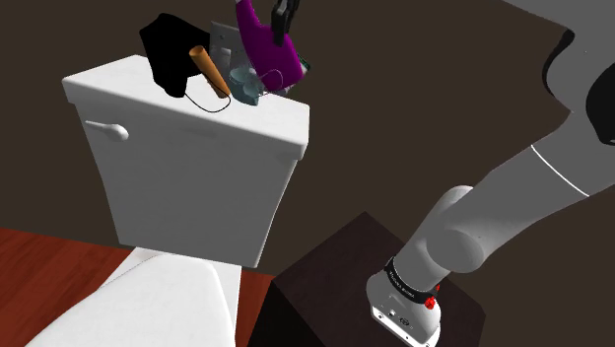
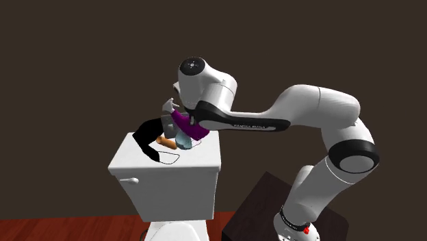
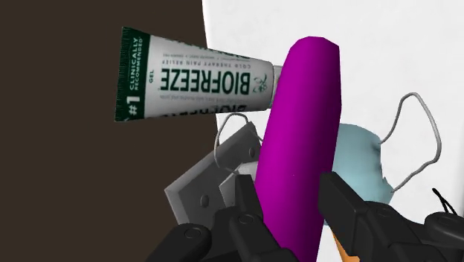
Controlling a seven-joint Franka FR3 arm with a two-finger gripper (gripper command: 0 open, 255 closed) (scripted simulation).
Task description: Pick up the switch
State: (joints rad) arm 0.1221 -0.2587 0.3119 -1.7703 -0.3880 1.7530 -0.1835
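Lying tilted at the back edge of the toilet tank's lid, the grey switch plate sits just beside one finger of the end effector, not between the fingers. Part of it is hidden behind a purple object. The end effector is partly closed, with its black fingers pressed against either side of that purple object, so it has hold of the object and not the switch plate. A white Biofreeze tube lies just past the plate. A pale blue face mask with white loops sits on the purple object's other side. In the shoulder view an orange-brown cylinder and a black object crowd the same pile. The white tank carries a flush lever. Reddish wood floor shows below, with a dark brown wall behind and the dark stand beside.
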